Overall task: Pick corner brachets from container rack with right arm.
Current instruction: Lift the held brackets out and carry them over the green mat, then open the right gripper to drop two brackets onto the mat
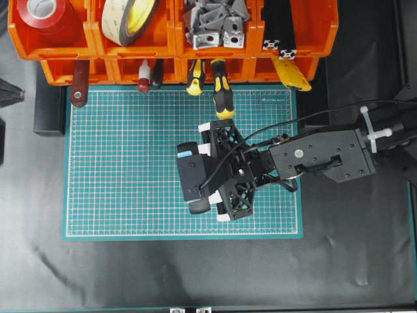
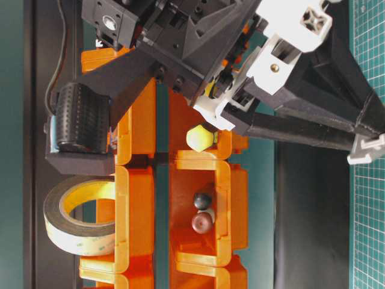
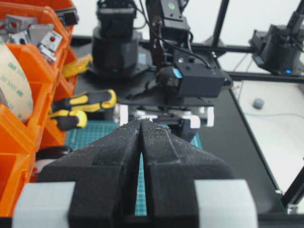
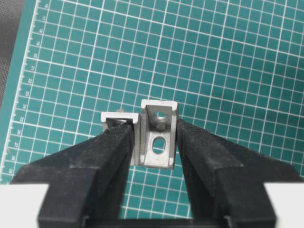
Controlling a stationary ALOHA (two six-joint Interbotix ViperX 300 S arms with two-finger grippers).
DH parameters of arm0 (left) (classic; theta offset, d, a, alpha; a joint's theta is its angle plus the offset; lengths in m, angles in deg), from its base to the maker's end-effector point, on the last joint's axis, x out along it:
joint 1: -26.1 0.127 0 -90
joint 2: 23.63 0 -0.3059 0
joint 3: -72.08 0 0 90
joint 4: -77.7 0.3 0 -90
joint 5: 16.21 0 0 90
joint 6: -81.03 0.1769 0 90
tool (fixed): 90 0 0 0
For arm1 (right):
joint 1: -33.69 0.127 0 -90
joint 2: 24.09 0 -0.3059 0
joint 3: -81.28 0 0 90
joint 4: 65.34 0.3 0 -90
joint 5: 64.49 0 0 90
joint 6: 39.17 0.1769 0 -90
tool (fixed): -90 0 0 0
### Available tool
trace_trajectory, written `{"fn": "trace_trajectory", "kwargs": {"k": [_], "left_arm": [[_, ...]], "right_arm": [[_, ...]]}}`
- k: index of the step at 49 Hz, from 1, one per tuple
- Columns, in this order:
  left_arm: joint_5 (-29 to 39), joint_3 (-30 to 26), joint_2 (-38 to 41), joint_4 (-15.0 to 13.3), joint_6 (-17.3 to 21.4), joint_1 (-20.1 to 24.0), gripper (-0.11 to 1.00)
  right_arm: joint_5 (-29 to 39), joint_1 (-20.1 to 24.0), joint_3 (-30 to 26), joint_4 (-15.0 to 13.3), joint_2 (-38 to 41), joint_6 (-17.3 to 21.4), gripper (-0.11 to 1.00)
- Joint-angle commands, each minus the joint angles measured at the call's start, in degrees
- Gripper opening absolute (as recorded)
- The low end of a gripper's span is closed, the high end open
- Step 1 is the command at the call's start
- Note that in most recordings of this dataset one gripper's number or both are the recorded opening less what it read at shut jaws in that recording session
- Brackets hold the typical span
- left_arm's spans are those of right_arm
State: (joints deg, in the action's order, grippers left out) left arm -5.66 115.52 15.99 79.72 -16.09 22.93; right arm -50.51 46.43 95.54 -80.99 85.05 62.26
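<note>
Hovering low over the green cutting mat, the right claw has one corner brachet between its fingers, another just beside; the left claw is clenched.

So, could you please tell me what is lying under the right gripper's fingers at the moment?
Under the right gripper lies the green cutting mat. One corner bracket sits between the fingers, another just beside. They do not rest on the mat; they are held above it.
</note>
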Motion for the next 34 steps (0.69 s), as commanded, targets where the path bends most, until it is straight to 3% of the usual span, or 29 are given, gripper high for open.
{"fn": "trace_trajectory", "kwargs": {"k": [1, 5, 9, 23, 34], "left_arm": [[-0.62, -0.7, 0.62, 0.18, -0.09, -0.09, 0.0], [-0.62, -0.7, 0.62, 0.18, -0.09, -0.09, 0.0], [-0.62, -0.7, 0.62, 0.18, -0.18, -0.09, 0.0], [-0.26, -0.62, 0.62, 0.18, -0.18, -0.09, 0.0], [0.0, -0.18, 0.62, 0.18, -0.18, -0.18, 0.0]], "right_arm": [[-0.18, -0.18, -1.49, 0.0, -0.7, 0.09, 0.49], [-0.09, -0.18, -1.67, 0.0, -0.62, 0.09, 0.73], [-0.09, -0.18, -1.67, 0.0, -0.62, 0.18, 0.84], [0.18, 0.18, -1.58, 0.09, -2.2, 2.37, 0.82], [0.7, 2.72, 0.79, 0.09, -9.58, 3.87, 0.81]]}}
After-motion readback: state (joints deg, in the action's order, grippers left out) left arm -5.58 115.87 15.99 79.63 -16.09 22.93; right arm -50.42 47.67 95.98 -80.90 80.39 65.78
